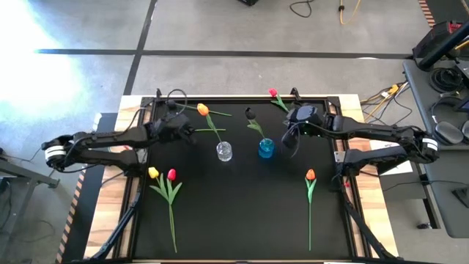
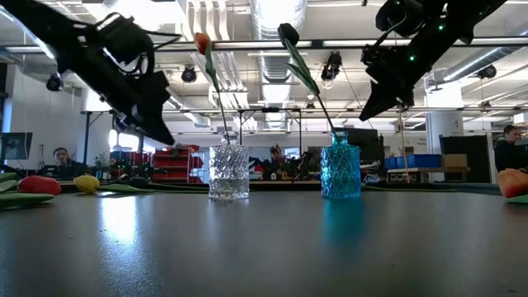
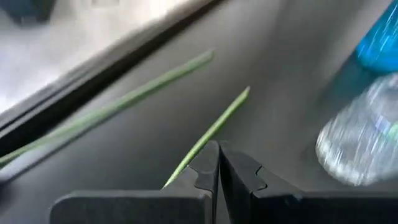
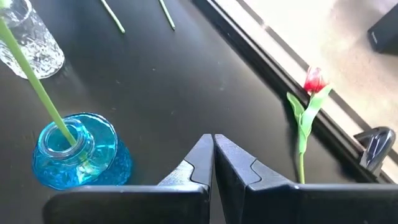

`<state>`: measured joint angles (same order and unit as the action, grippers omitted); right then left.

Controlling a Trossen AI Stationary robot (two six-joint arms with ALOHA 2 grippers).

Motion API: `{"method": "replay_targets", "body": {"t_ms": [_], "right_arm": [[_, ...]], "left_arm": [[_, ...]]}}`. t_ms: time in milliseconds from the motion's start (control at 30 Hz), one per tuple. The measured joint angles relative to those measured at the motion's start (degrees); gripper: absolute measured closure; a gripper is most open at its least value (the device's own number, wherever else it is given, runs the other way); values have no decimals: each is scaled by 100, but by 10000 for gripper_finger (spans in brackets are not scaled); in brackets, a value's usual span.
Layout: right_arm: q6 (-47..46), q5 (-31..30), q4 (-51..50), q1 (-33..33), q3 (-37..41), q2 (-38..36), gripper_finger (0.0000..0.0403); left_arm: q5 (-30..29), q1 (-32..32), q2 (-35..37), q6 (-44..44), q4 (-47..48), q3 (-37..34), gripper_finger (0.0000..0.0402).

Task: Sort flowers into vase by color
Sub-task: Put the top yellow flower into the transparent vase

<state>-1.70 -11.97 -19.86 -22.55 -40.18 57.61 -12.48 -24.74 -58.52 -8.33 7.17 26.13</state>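
A clear glass vase (image 1: 224,152) holds an orange tulip (image 1: 203,110), and a blue vase (image 1: 266,148) beside it holds a dark-headed flower (image 1: 250,114). Both stems lean toward the far left. A red tulip (image 4: 314,79) lies flat by the far edge. A yellow (image 1: 153,173) and a red tulip (image 1: 171,174) lie at the near left, an orange one (image 1: 310,174) at the near right. My left gripper (image 3: 219,155) is shut in the air left of the clear vase, above a thin green stem (image 3: 211,130). My right gripper (image 4: 213,146) is shut in the air just right of the blue vase.
The black mat's raised frame (image 1: 220,100) runs along the far edge, close behind both grippers. Bare mat lies in the middle and near part between the lying flowers. Beyond the table, people sit at desks in the low view.
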Motion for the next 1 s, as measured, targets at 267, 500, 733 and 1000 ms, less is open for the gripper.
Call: {"method": "replay_targets", "body": {"t_ms": [267, 500, 733, 1000], "right_arm": [[246, 0, 70, 0, 0, -52, 394], [430, 43, 69, 0, 0, -48, 394], [466, 44, 83, 0, 0, -48, 394], [475, 42, 61, 0, 0, -48, 394]], "left_arm": [[87, -382, 224, 197, 1361, 365, 402], [2395, -2000, 57, 930, 2164, 644, 402], [2808, -2864, -736, 1969, 3722, 1876, 402], [2635, -2852, -1730, 2843, 4497, 2520, 362]]}}
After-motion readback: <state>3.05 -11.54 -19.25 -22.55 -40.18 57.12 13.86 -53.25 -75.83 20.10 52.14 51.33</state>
